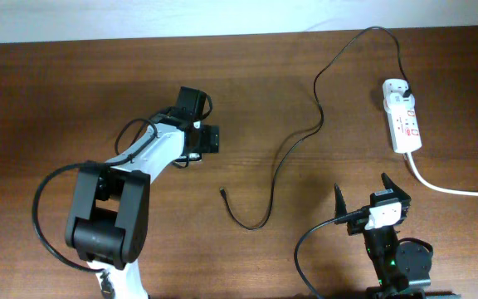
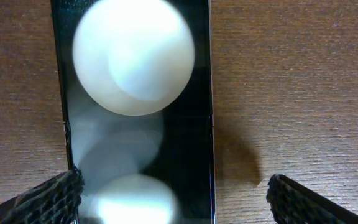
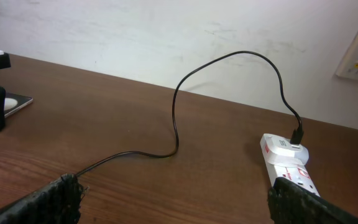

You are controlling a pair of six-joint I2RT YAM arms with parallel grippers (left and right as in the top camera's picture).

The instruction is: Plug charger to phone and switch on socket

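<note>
Left gripper: jaws wide apart, holding nothing. It hangs low over the phone, pointing down at the screen.
Left fingers: one pad overlaps the phone's long edge; whether it touches the phone cannot be told. The other pad is over bare wood, well clear of the phone's far edge.
Phone: directly under the left gripper, flat on the table, screen up. It sits off-centre in the jaw gap, towards one finger. Two round white reflections show on the glass.
Right gripper: jaws fully spread, nothing between them. It is well above the table, near the table edge, and looks across the table towards the wall.
Charger: a thin black cable lying ahead of the right gripper. Its free connector tip rests on the wood between the two grippers, apart from both and unplugged from the phone. From there it curls in a small loop, then runs away from the right gripper in a long arc.
Charger plug: seated in the far end of the socket, ahead of the right gripper and off to one side.
Socket: a white strip with red marks, lengthwise ahead of the right gripper and well apart from the left one. Switch position too small to read.
White cord: leaves the socket's near end and runs off the frame's edge beside the right gripper.
</note>
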